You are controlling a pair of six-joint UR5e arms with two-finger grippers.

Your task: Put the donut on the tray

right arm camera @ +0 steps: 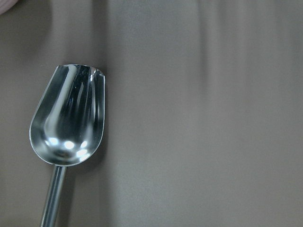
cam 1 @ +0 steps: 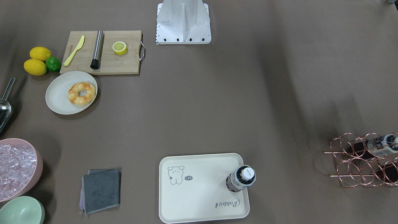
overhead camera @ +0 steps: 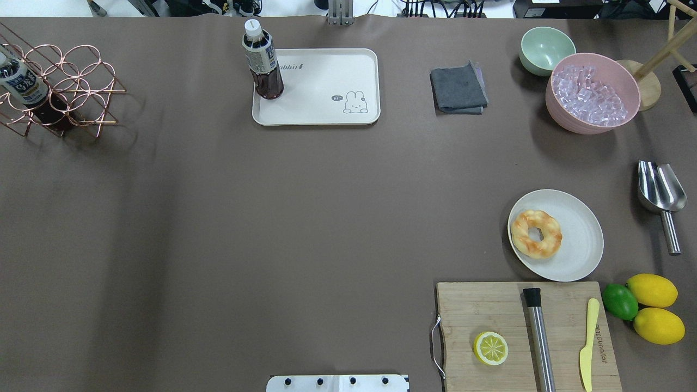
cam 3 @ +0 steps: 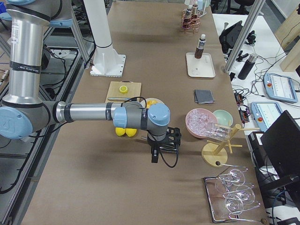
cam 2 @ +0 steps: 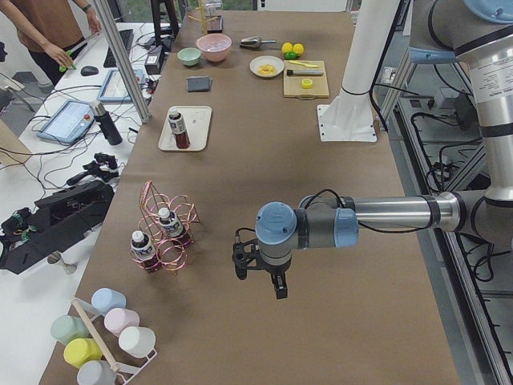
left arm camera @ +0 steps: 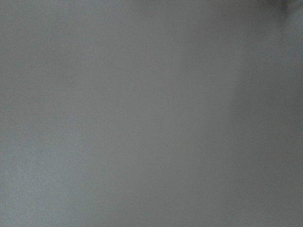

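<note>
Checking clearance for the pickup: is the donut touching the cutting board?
Apart. The overhead view shows the donut lying on the plate, with a strip of bare plate between it and the cutting board.

I see a matt brown counter (cam 1: 217,109), faintly creased. The donut (cam 1: 81,93) looks glossy and lumpy; the tray (cam 1: 199,199) is smooth cream plastic with a dull sheen. The scoop (right arm camera: 68,118) is mirror-polished metal, the cutting board (cam 1: 124,62) pale grained wood, the cloth (cam 1: 101,190) soft grey.
</note>
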